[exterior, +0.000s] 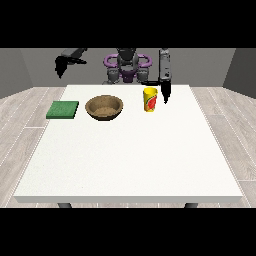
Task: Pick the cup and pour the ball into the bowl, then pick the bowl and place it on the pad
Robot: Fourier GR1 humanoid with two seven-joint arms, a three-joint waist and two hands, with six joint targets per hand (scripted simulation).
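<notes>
- The step in hand is the first one: getting hold of the cup (pixel 150 99). It stands upright on the desk (pixel 130 160) near the far edge, towards the far corner at the view's right, and nothing grips it yet.
- The robot hand at the view's right (pixel 165 92) hangs just beside the cup, on the side nearer that corner, pointing down at the desk. Whether it touches the cup I cannot tell, and how its fingers lie is too small to read, so I leave that open.
- The robot hand at the view's left (pixel 60 66) is raised off the desk beyond the far left corner, well apart from everything; its fingers cannot be made out either.
- The bowl (pixel 104 107) sits on the desk near the middle of the far edge, between the cup and the pad (pixel 63 109), which lies flat near the far left corner.
- The ball is not visible (presumably inside the cup).
- Next, as I judge it, the near hand must close round the cup, lift it without tipping, carry it over the bowl and only then tilt.
</notes>
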